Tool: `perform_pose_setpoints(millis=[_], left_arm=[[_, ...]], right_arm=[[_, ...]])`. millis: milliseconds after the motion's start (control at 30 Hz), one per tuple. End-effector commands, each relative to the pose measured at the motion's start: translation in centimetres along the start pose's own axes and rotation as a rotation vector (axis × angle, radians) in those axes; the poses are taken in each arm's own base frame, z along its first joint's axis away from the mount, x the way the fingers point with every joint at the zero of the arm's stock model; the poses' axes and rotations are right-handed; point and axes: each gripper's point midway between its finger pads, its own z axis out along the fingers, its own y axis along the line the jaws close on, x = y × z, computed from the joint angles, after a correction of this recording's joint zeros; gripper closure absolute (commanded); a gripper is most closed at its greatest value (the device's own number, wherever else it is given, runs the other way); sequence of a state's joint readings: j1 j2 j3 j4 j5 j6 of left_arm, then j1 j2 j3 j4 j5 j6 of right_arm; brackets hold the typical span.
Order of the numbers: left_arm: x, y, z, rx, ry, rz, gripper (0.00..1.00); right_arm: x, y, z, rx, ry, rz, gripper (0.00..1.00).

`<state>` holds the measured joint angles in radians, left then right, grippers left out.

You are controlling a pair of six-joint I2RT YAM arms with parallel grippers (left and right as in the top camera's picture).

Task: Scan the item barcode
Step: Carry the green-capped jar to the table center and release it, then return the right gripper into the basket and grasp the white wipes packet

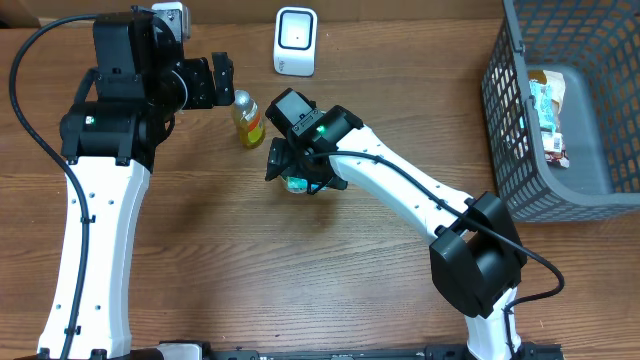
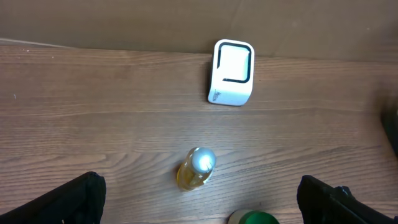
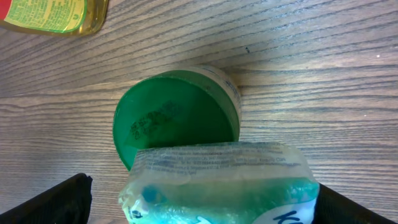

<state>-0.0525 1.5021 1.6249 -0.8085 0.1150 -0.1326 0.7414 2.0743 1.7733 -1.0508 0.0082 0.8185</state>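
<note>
Right gripper (image 1: 303,172) stands spread around a teal-and-white packet by the green-lidded tub (image 3: 177,124) on the table (image 1: 330,280), beside the yellow bottle (image 1: 249,122); left gripper (image 1: 222,78) gapes empty. Overhead alone shows the mesh basket (image 1: 500,120) holding packets (image 1: 548,110); the right wrist view shows the tub's lid, mostly hidden overhead.

- We saw a robot lab laid out like a shop checkout.
- A white barcode scanner (image 1: 295,40) stood at the far edge of a wood-grain table (image 1: 250,290).
- A grey mesh basket (image 1: 520,160) held packaged goods (image 1: 548,110).
- Two white-and-black arms (image 1: 95,230) were mounted at the table.
</note>
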Motion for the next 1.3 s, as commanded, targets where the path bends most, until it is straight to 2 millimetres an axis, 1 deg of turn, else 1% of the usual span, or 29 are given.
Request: perform_pose_setpoints(millis=[0,100,200,267,333,433,500,567,633,700,733,767,833,933,1000,1067,1100,1167,1200,1267], left_arm=[[0.0,-0.1,0.1,-0.006,0.001,-0.009,0.00],[0.0,-0.1,0.1,-0.006,0.001,-0.009,0.00],[0.0,-0.1,0.1,-0.006,0.001,-0.009,0.00],[0.0,-0.1,0.1,-0.006,0.001,-0.009,0.01],[0.0,-0.1,0.1,-0.006,0.001,-0.009,0.00],[0.0,-0.1,0.1,-0.006,0.001,-0.009,0.00],[0.0,-0.1,0.1,-0.006,0.001,-0.009,0.00],[0.0,-0.1,0.1,-0.006,0.001,-0.009,0.00],[0.0,-0.1,0.1,-0.006,0.001,-0.009,0.00],[0.0,-0.1,0.1,-0.006,0.001,-0.009,0.00],[0.0,-0.1,0.1,-0.006,0.001,-0.009,0.00],[0.0,-0.1,0.1,-0.006,0.001,-0.009,0.00],[0.0,-0.1,0.1,-0.006,0.001,-0.009,0.00],[0.0,-0.1,0.1,-0.006,0.001,-0.009,0.01],[0.0,-0.1,0.1,-0.006,0.001,-0.009,0.00],[0.0,-0.1,0.1,-0.006,0.001,-0.009,0.00],[0.0,-0.1,0.1,-0.006,0.001,-0.009,0.00],[0.0,-0.1,0.1,-0.006,0.001,-0.009,0.00],[0.0,-0.1,0.1,-0.007,0.001,-0.009,0.00],[0.0,-0.1,0.1,-0.006,0.001,-0.009,0.00]], right_arm=[[0.1,0.0,-0.1,0.006,-0.005,-0.001,0.00],[0.8,0.6,-0.1,-0.028,0.039,-0.021,0.00],[1.9,1.7,-0.6,-0.094,0.103,-0.068,0.00],[2.5,2.3,-1.3,-0.130,0.134,-0.077,0.00],[2.9,2.7,-2.6,-0.159,0.153,-0.080,0.00],[3.0,3.6,-5.1,-0.223,0.145,-0.164,0.00],[2.8,3.6,-6.8,-0.241,0.114,-0.207,0.00],[1.9,3.2,-8.5,-0.249,0.067,-0.206,0.00],[0.5,3.0,-11.1,-0.278,-0.004,-0.219,0.00],[-1.4,2.5,-14.1,-0.304,-0.097,-0.266,0.00],[-2.8,1.8,-16.3,-0.307,-0.168,-0.280,0.00],[-3.9,1.1,-17.8,-0.303,-0.213,-0.271,0.00],[-6.7,-1.1,-21.8,-0.292,-0.331,-0.224,0.00],[-11.2,-5.0,-27.5,-0.270,-0.519,-0.189,0.00],[-13.8,-7.9,-30.1,-0.222,-0.630,-0.178,0.00],[-16.3,-11.4,-31.7,-0.148,-0.711,-0.144,0.00],[-17.4,-13.6,-32.2,-0.102,-0.743,-0.116,0.00],[-19.0,-17.3,-32.4,-0.034,-0.762,-0.066,0.00],[-19.9,-19.6,-32.1,0.006,-0.757,-0.036,0.00],[-20.8,-22.9,-31.6,0.060,-0.743,0.004,0.00]])
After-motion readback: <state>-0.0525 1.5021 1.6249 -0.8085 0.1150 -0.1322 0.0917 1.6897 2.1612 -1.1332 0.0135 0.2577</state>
